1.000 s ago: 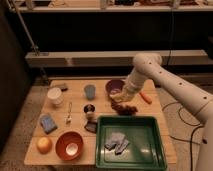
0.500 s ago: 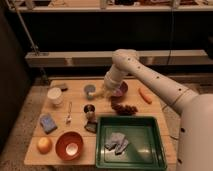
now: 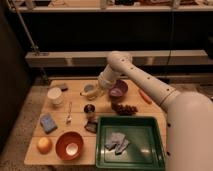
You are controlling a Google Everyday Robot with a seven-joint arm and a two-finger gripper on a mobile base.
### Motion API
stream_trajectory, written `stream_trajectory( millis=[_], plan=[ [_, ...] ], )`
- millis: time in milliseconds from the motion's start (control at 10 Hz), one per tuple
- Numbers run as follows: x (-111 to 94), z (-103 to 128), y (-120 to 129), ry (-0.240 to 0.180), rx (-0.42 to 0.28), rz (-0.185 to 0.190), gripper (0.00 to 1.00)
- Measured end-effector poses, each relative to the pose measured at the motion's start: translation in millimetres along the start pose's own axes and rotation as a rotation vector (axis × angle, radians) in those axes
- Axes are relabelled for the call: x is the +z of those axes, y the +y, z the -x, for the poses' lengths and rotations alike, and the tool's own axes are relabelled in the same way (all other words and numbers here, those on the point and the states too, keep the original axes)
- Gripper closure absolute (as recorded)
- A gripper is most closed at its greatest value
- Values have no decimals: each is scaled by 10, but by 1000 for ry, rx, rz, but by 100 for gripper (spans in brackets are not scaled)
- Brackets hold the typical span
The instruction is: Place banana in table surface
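My gripper hangs well above the back middle of the table surface, just left of the purple bowl. It is shut on the banana, a slim pale-yellow piece that sticks out to the left of the fingers. The banana is in front of a grey-blue cup and partly hides it. I cannot tell whether the banana touches the wood. The white arm reaches in from the lower right, over the bowl.
An orange carrot piece and dark grapes lie right of the bowl. A green tray with a grey cloth fills the front right. At the left are a white cup, blue sponge, spoon, orange bowl and round fruit. A dark can stands mid-table.
The arm has swung left, from over the purple bowl and grapes to the grey-blue cup, carrying the gripper with it. Everything on the table has stayed in place.
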Motion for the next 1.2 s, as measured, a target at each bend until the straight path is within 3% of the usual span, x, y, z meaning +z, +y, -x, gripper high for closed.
stream_trajectory(
  millis=[200,800,900,1200],
  plan=[
    [3,-138,14,-23,-28,-7,100],
    [7,-118,9,-21,-28,-6,96],
    [-1,-158,77,1,1,0,86],
    [-47,-444,614,109,207,17,56]
  ],
)
